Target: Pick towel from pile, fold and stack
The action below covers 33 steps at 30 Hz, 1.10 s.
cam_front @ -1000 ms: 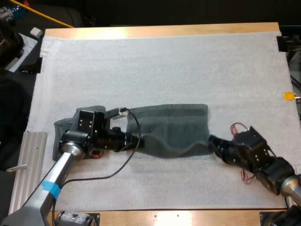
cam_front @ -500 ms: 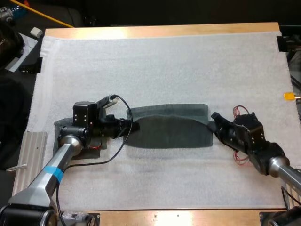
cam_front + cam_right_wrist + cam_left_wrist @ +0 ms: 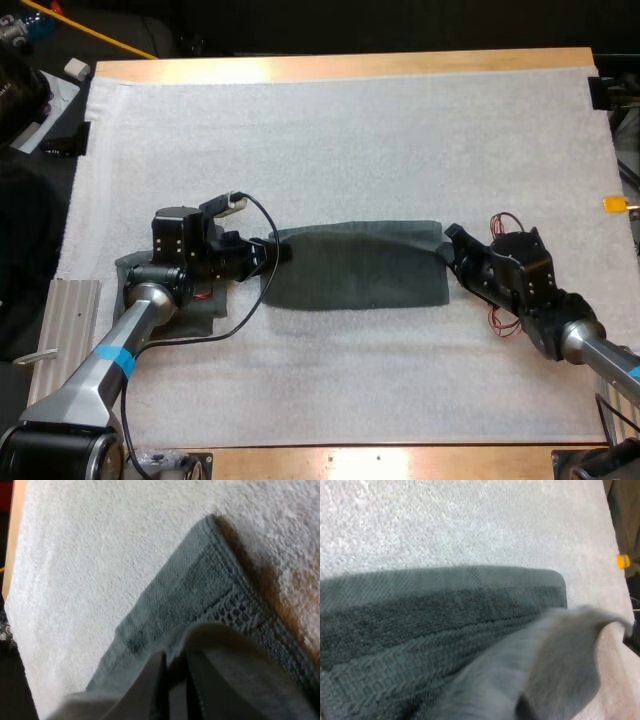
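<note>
A dark grey-green towel point(image 3: 355, 268) lies doubled over in a band in the middle of the white mat point(image 3: 340, 130). My left gripper point(image 3: 278, 250) is shut on the towel's far left corner. My right gripper point(image 3: 448, 240) is shut on its far right corner. In the left wrist view the lower layer of the towel point(image 3: 430, 615) lies flat, and a lifted, blurred flap hangs close to the camera. The right wrist view has the woven border of the towel's corner point(image 3: 190, 590) on the mat, with the fingertips pinching the held cloth.
A second, crumpled grey-green towel point(image 3: 205, 305) lies under my left arm at the mat's left side. A ribbed metal rail point(image 3: 65, 340) sits at the table's left front. The far half of the mat is bare, bounded by the wooden table edge point(image 3: 340, 66).
Both grippers moved away from the table's front, carrying the towel's near edge over onto its far edge. The sagging towel is now doubled over, its upper layer still held up.
</note>
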Each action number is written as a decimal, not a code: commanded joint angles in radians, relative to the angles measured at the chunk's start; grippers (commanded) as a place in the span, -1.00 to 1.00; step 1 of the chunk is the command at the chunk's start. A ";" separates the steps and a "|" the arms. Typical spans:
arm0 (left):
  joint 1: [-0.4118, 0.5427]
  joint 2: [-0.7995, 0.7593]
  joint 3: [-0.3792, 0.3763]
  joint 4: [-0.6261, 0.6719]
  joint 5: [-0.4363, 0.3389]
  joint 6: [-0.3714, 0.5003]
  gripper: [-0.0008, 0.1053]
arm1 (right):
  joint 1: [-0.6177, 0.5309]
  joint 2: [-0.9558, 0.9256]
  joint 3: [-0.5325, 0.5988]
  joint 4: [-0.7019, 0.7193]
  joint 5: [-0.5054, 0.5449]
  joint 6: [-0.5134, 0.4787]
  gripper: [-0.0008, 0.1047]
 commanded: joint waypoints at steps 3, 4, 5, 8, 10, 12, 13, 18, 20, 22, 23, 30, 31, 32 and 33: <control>0.000 0.004 -0.006 -0.022 -0.025 0.002 -0.98 | -0.003 0.005 -0.006 -0.015 0.003 0.000 -0.98; 0.000 0.004 -0.007 -0.024 -0.030 0.003 -0.98 | -0.004 0.007 -0.007 -0.016 0.006 -0.001 -0.98; -0.002 0.002 -0.006 -0.026 -0.034 0.004 -0.98 | -0.004 0.010 -0.008 -0.020 0.006 -0.001 -0.98; -0.001 0.003 -0.006 -0.035 -0.041 0.006 -0.98 | -0.004 0.013 -0.008 -0.027 0.012 0.000 -0.98; -0.001 0.001 -0.006 -0.041 -0.043 0.008 -0.97 | -0.003 0.015 -0.009 -0.030 0.014 -0.001 -0.95; -0.001 -0.002 -0.004 -0.052 -0.043 0.005 -0.89 | -0.006 0.015 -0.009 -0.041 0.015 0.004 -0.78; -0.002 -0.002 -0.005 -0.058 -0.041 0.005 -0.78 | -0.004 0.018 -0.007 -0.050 0.017 0.008 -0.63; -0.002 -0.006 -0.012 -0.113 0.000 -0.017 0.02 | -0.003 0.017 -0.007 -0.160 0.017 0.003 0.17; -0.002 -0.004 -0.028 -0.128 0.052 -0.030 0.26 | -0.006 0.013 -0.008 -0.230 0.011 -0.025 0.24; -0.002 -0.005 -0.048 -0.129 0.119 -0.039 0.32 | -0.005 0.009 -0.010 -0.276 -0.012 -0.072 0.24; -0.002 -0.009 -0.060 -0.124 0.150 -0.042 0.30 | -0.005 0.005 -0.010 -0.289 -0.027 -0.102 0.23; 0.000 -0.103 -0.089 -0.077 0.168 -0.035 0.20 | -0.006 -0.073 -0.016 -0.158 -0.109 -0.256 0.24; 0.001 -0.126 -0.088 -0.060 0.162 -0.033 0.20 | -0.006 -0.093 -0.022 -0.113 -0.109 -0.287 0.24; 0.001 -0.151 -0.088 -0.038 0.154 -0.029 0.20 | -0.006 -0.116 -0.028 -0.064 -0.107 -0.314 0.24; 0.000 -0.177 -0.087 -0.014 0.143 -0.024 0.20 | -0.006 -0.139 -0.034 -0.018 -0.102 -0.338 0.24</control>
